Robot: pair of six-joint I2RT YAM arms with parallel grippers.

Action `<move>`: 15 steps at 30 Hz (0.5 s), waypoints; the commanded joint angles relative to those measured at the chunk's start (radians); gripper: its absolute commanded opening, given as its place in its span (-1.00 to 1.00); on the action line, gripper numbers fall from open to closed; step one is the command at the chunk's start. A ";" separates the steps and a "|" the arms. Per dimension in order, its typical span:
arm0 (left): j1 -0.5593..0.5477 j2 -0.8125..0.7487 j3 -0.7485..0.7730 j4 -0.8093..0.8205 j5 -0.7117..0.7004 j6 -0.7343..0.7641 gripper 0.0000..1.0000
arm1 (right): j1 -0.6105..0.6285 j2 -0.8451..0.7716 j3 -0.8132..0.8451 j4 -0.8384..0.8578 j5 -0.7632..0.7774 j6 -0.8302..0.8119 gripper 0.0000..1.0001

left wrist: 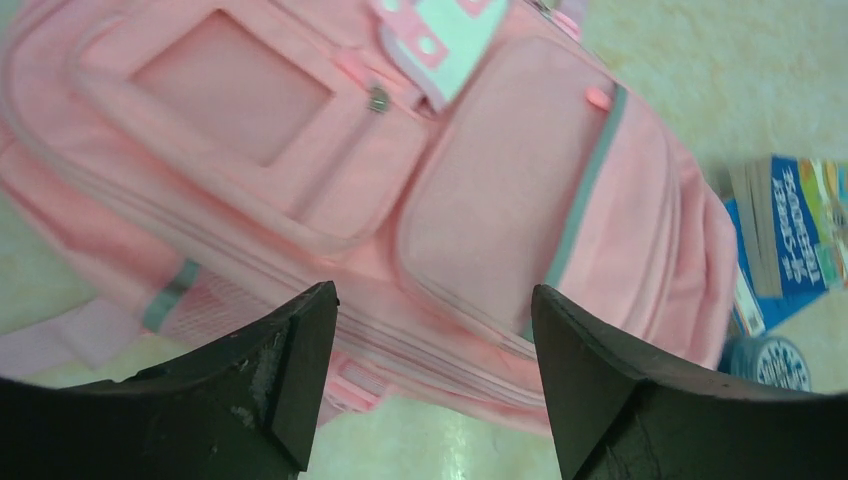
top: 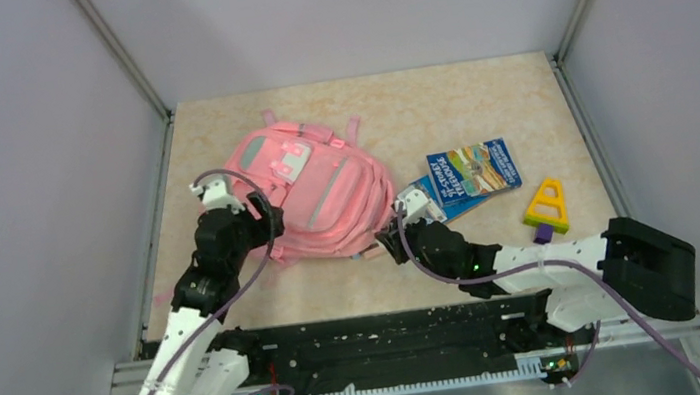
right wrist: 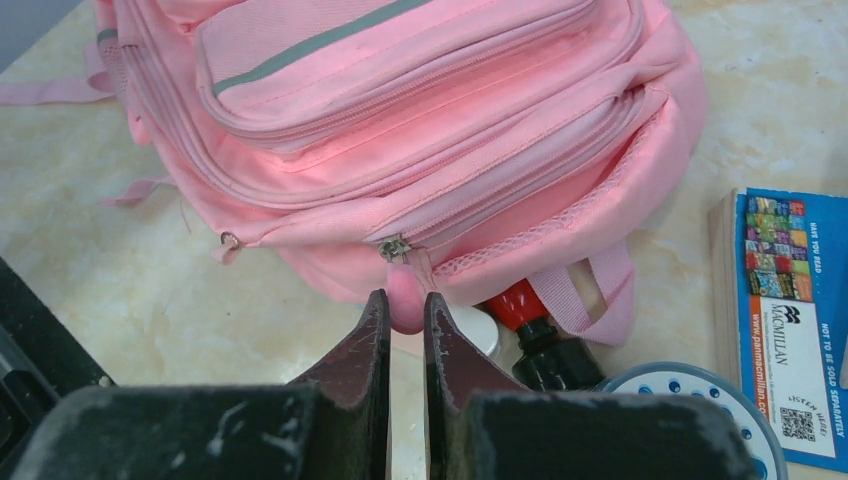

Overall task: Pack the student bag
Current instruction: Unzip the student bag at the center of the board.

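The student bag (top: 311,197) is a large pink backpack lying flat on the table, front pockets up. My left gripper (top: 255,212) hovers open at the bag's near left edge. In the left wrist view its jaws (left wrist: 435,310) stand wide apart over the bag (left wrist: 480,200) with nothing between them. My right gripper (top: 394,242) is at the bag's near right corner. In the right wrist view it (right wrist: 405,305) is shut on the pink zipper pull (right wrist: 404,296) that hangs from a zipper on the bag (right wrist: 400,130).
A blue book (top: 472,170) lies right of the bag, with a yellow triangle with a purple part (top: 547,209) beyond it. A red-and-black capped object (right wrist: 540,330) and a round blue-and-white lid (right wrist: 690,400) sit by the bag's corner, close to my right gripper.
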 commanded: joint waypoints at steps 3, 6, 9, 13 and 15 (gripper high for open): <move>-0.254 0.137 0.197 -0.092 -0.046 0.124 0.51 | -0.002 -0.051 0.046 0.019 -0.089 -0.028 -1.00; -0.301 0.221 0.308 -0.153 0.059 0.202 0.51 | -0.003 -0.066 0.059 -0.020 -0.082 -0.021 -1.00; -0.314 0.300 0.409 -0.197 0.204 0.307 0.52 | -0.003 -0.081 0.080 -0.068 -0.056 -0.027 -1.00; -0.352 0.393 0.455 -0.144 0.322 0.381 0.52 | -0.004 -0.090 0.109 -0.124 0.003 -0.023 -1.00; -0.387 0.437 0.455 -0.108 0.355 0.406 0.52 | -0.004 -0.094 0.108 -0.130 0.024 -0.007 -1.00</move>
